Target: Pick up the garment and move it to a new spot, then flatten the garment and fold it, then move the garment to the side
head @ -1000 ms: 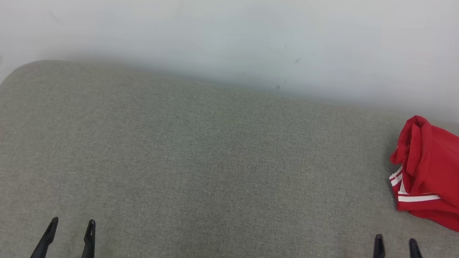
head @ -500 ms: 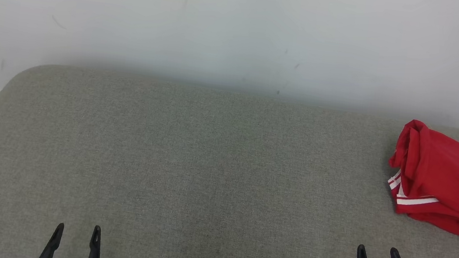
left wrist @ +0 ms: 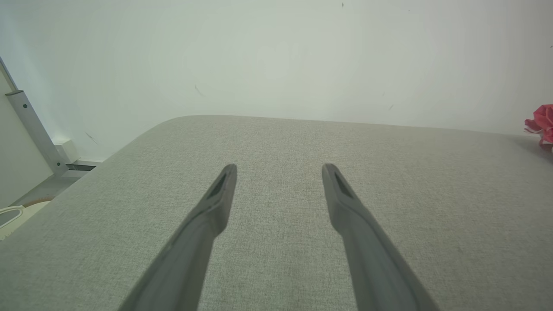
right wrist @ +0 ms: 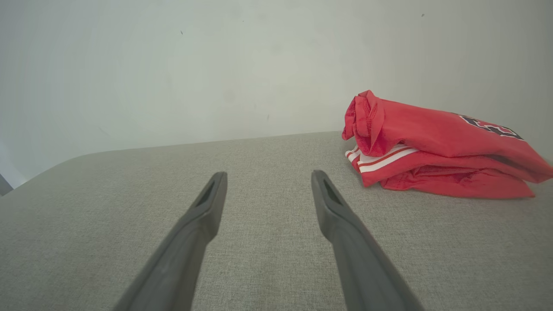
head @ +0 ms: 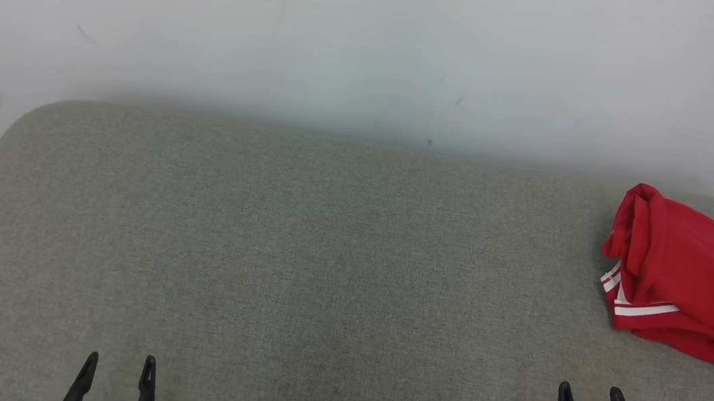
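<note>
Left claw [head: 121, 358] and right claw [head: 589, 390] hang released over the grey fabric desk [head: 323, 257]; red jersey [head: 681, 281] ahead-right of right claw, white wall [head: 350, 36] beyond.

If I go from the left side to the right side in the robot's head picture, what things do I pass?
left gripper → right gripper → red garment, which runs off the right edge. All three are over the grey cushion.
</note>
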### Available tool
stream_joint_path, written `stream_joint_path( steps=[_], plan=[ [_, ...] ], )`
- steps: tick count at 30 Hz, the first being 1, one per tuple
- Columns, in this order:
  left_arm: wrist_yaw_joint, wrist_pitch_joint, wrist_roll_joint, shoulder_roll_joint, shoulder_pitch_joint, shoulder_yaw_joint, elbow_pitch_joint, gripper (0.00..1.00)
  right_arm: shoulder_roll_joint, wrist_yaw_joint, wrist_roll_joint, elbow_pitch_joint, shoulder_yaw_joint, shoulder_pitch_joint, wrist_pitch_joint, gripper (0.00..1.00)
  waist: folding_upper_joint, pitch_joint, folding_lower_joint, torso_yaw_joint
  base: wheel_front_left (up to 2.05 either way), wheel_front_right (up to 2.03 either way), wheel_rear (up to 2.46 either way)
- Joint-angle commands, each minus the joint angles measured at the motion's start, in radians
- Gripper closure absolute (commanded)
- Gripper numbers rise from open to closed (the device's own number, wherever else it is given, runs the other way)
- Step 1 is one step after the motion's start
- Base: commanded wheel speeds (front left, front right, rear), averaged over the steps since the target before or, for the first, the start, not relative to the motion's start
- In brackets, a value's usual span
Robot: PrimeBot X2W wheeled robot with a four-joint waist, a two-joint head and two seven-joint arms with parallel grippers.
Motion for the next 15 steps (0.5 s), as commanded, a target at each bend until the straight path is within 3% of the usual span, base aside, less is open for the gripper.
stream_joint_path(
  steps=[1,3,4,10,15],
  plan=[
    [0.003,-0.003,0.006,-0.001,0.008,-0.003,0.000,0.00,0.000,-0.003,-0.001,-0.001,-0.002,0.003,-0.004,0.00,0.0000,0.000,0.0000,-0.001,0.00,0.00,0.00],
    [0.001,-0.003,0.009,-0.001,0.009,-0.006,0.004,0.00,0.000,-0.003,0.000,-0.001,-0.002,0.002,-0.004,0.00,0.0000,0.000,0.0000,-0.002,0.00,0.00,0.00],
    [0.000,0.000,0.002,0.000,0.000,-0.005,0.004,1.00,0.000,0.000,0.001,0.003,-0.001,0.000,0.000,1.00,0.0000,0.000,0.0000,-0.002,0.00,0.00,0.00],
    [-0.002,0.004,-0.011,-0.006,0.004,-0.005,0.056,1.00,0.001,0.000,0.012,0.053,0.000,0.005,0.009,1.00,0.0000,0.000,0.0000,-0.003,0.00,0.00,0.00],
    [-0.004,0.025,-0.117,-0.005,-0.013,-0.011,0.060,1.00,-0.003,0.000,0.117,0.046,-0.013,-0.001,0.036,1.00,0.0000,0.001,0.0000,-0.006,0.00,0.00,0.00]
  ],
)
